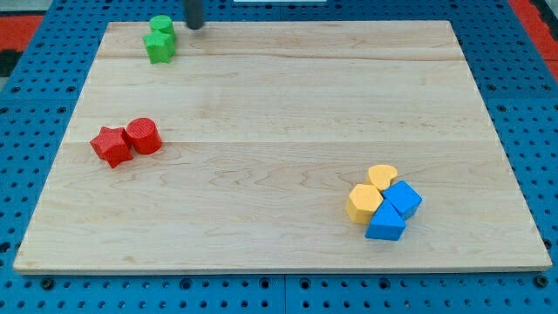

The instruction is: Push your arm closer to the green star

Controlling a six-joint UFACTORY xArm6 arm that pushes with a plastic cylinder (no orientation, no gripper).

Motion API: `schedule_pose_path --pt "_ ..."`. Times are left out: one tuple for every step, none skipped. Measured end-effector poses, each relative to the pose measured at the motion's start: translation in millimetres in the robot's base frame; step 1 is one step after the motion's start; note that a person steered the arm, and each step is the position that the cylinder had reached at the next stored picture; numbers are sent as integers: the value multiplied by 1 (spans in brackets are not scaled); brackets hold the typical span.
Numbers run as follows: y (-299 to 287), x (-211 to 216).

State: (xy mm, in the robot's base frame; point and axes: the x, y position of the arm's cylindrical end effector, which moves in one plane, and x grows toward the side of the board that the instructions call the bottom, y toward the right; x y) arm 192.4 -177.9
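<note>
The green star [159, 47] lies near the board's top left, touching a green cylinder [161, 25] just above it. My tip [194, 26] is at the view's top edge, a short way to the right of the green cylinder and up and right of the green star, apart from both.
A red star [112, 146] and red cylinder [143, 135] touch at the left middle. At the lower right a yellow heart [382, 176], yellow hexagon [364, 202], blue cube [402, 199] and blue triangle [385, 226] are clustered. The wooden board [288, 105] lies on a blue pegboard.
</note>
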Motion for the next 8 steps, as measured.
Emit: schedule_pose_path --pt "-9 0" --pt "-4 0" --pt "25 0" --pt "4 6" --pt "65 12" --pt "135 22" --pt "109 68" --pt "54 62"
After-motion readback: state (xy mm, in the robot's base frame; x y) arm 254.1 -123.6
